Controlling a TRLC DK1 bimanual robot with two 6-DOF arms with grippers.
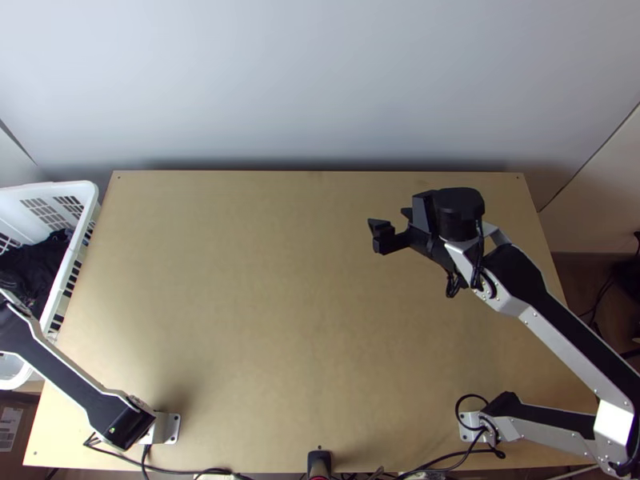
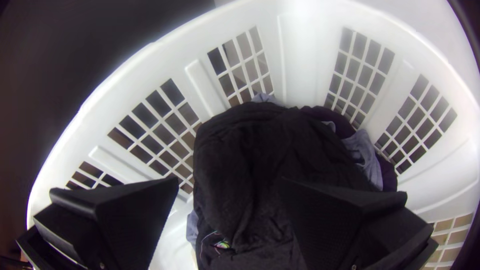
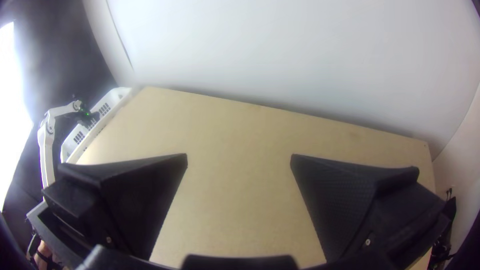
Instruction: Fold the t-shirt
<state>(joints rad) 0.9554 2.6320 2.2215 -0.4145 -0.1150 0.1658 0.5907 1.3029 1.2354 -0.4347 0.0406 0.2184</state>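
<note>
The left arm (image 1: 60, 372) is stretching out past the table's left edge, and its gripper (image 2: 229, 180) is hovering over the white laundry basket (image 1: 72, 189), its two fingers standing wide apart and gripping nothing. Down inside, a black cloth (image 2: 250, 145) is lying bunched on top of the heap, with a small multicoloured mark (image 2: 221, 245) showing on it. Grey-blue cloth (image 2: 367, 157) is poking out beside it, and dark purple cloth (image 2: 327, 117) is peeping from under its edge. So where's our t-shirt? Clothes are sitting in that basket, all right, but which piece is the t-shirt, I can't tell. Over to the other side: the right arm (image 1: 576, 340) is reaching up over the right part of the light wooden table (image 1: 240, 320), and the right gripper (image 1: 390, 219) is hanging above the far half, pointing in toward the middle. Its fingers are standing well apart too, holding nothing, with bare wood showing between them. Behind it all, a pale wall (image 1: 320, 96) is rising along the table's far edge.
</note>
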